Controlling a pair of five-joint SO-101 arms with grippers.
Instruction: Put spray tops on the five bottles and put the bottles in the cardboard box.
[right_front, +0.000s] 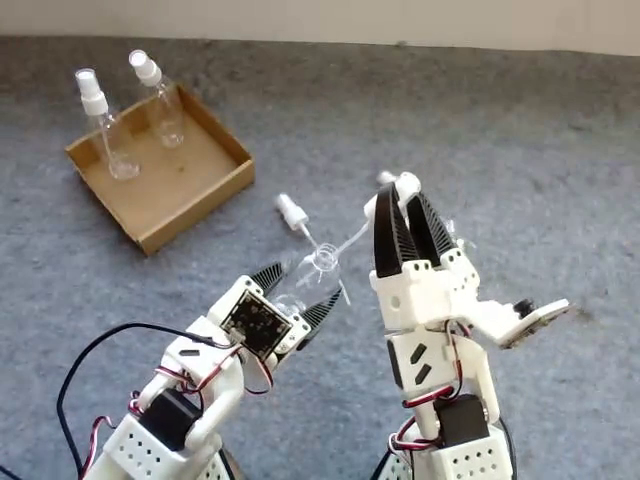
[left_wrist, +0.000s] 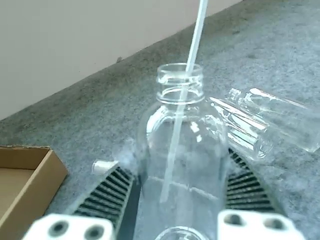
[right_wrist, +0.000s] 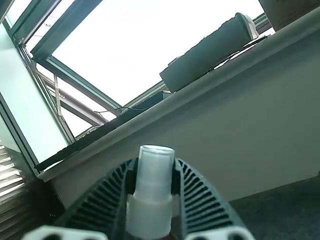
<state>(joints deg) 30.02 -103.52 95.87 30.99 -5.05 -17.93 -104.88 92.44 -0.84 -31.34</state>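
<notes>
- The open bottle (left_wrist: 180, 150) is clamped by its body between the fingers of my left gripper (right_front: 298, 290), held off the table (right_front: 500, 120) with its neck pointing away from that arm, toward the right arm.
- The dip tube (left_wrist: 182, 100) already passes through the neck and reaches down inside the bottle, on a slight slant to the bottle's long axis.
- The spray top (right_wrist: 150, 195) on that tube is pinched in my right gripper (right_front: 400, 198), fingers closed on its collar. In the high view it sits beyond and to the right of the neck, well apart from it, with most of the tube bare between them.
- My reading is that seating turns on this. The right arm has to slide the top along the tube's line toward the neck and bring the two axes together, or the tube will bow.
- A loose spray top (right_front: 292, 212) lies just beyond the neck, and two uncapped bottles (left_wrist: 260, 125) lie on their sides near it.
- The cardboard box (right_front: 200, 205) is far left and holds two capped bottles (right_front: 105, 125) upright.
</notes>
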